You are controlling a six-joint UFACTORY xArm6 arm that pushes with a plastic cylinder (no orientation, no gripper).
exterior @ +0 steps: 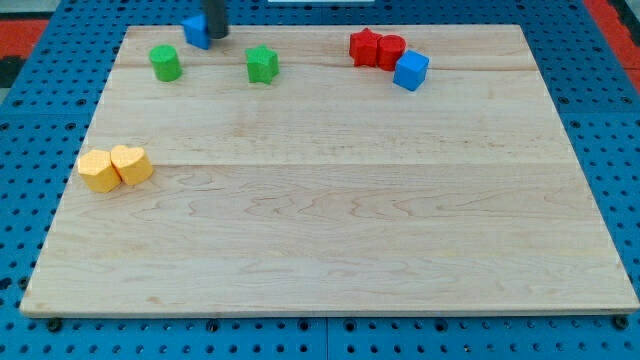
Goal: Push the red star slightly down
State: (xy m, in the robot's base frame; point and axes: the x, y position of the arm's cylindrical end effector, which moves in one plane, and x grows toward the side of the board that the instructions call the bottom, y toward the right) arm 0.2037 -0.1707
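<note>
- At the bench's top edge, my tip touches a blue block; no gripper shows.
- Well to the tip's right lies the red star, touching a red cylinder.
- Beside that cylinder sits a blue cube.
- Below the tip stand a green cylinder and green star.

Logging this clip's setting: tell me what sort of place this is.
Probably a robotics lab bench, not a home. A bare wooden board lies on a blue perforated base, with small coloured blocks like the red star scattered on it, and my tip beside a blue block.
</note>
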